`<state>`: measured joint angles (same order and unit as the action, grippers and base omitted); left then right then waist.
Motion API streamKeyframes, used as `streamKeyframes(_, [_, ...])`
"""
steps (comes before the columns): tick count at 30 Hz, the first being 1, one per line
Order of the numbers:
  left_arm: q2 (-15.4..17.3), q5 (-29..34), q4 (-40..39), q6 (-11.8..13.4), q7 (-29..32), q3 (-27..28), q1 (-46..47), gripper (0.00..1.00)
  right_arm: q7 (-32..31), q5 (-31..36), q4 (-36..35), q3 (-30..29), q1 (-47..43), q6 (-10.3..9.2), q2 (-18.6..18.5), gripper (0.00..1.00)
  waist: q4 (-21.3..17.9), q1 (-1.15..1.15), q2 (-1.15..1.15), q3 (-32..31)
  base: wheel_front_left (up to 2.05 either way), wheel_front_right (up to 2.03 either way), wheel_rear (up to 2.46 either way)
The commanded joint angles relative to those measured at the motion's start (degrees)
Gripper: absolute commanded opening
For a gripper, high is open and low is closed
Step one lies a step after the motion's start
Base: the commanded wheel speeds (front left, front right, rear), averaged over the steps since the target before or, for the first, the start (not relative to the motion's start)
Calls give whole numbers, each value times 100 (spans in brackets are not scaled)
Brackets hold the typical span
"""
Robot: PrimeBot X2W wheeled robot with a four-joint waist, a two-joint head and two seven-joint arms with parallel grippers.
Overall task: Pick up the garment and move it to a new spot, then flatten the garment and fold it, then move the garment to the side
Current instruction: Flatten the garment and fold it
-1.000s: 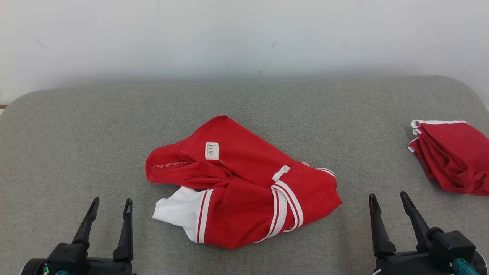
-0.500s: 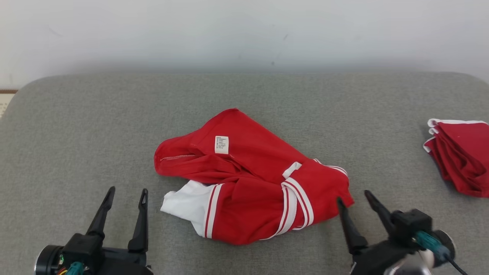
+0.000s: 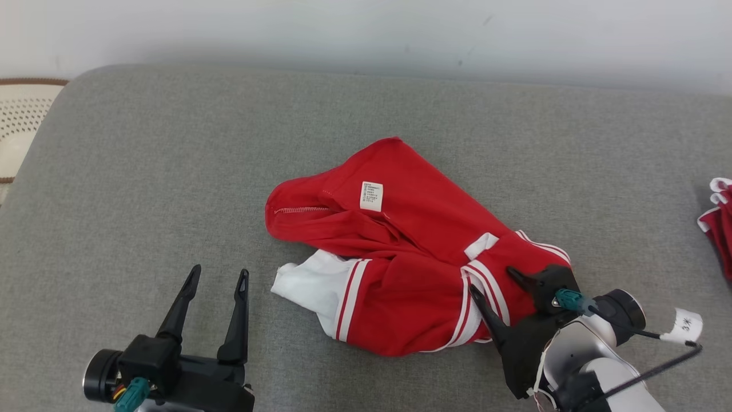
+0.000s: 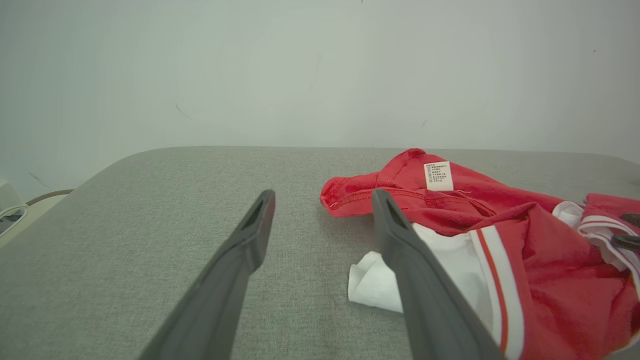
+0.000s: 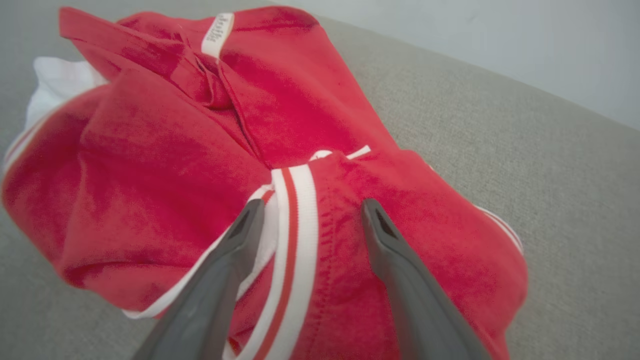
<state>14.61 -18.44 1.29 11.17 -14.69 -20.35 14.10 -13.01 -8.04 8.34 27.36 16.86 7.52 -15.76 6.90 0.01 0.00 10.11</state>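
Observation:
The garment [image 3: 400, 252] is red with white stripes and a white panel, crumpled in a heap at the middle of the grey padded table [image 3: 143, 171]. My right gripper [image 3: 493, 281] is open above its right end, fingers apart over the striped band [image 5: 295, 220]. My left gripper [image 3: 219, 276] stands open at the lower left, just left of the white panel [image 4: 375, 285], touching nothing. A white label [image 4: 438, 175] shows on the garment's far fold.
Another red garment [image 3: 721, 223] lies at the table's right edge. A pale perforated object [image 3: 20, 123] sits beyond the table's left corner. A white wall [image 3: 366, 28] runs behind the table. Bare grey surface lies left of and behind the heap.
My right gripper has swung in from the lower right to hover over the garment's right end. The head camera has turned, shifting the whole picture. Both grippers stay open.

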Motion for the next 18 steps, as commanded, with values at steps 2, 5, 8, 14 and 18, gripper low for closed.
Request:
streamKeyframes(2, [-28, 34, 37, -31, -40, 11, 70, 100, -136, 79, 122, 33, 80, -6, -56, 73, 96, -1, 0, 125, 0, 0, 0])
streamKeyframes(5, [-53, 49, 53, -40, -48, 37, 108, 100, -303, 44, 219, 6, 72, -6, -63, 4, 73, -1, 0, 172, 0, 0, 0])
streamKeyframes(8, [-72, 58, 65, -64, -56, 67, 123, 100, -225, -5, 119, -166, -72, -6, 6, 0, 17, -1, 0, 194, 0, 0, 0])
streamKeyframes(14, [-64, 117, -6, -80, -64, 155, 142, 100, 203, -96, -501, -906, -637, -6, 349, 0, -149, -1, 0, 242, 0, 0, 0])
streamKeyframes(18, [-42, 156, -49, -90, -66, 220, 129, 100, 531, -179, -909, -1463, -1124, -6, 662, 0, -267, -1, 0, 248, 0, 0, 0])
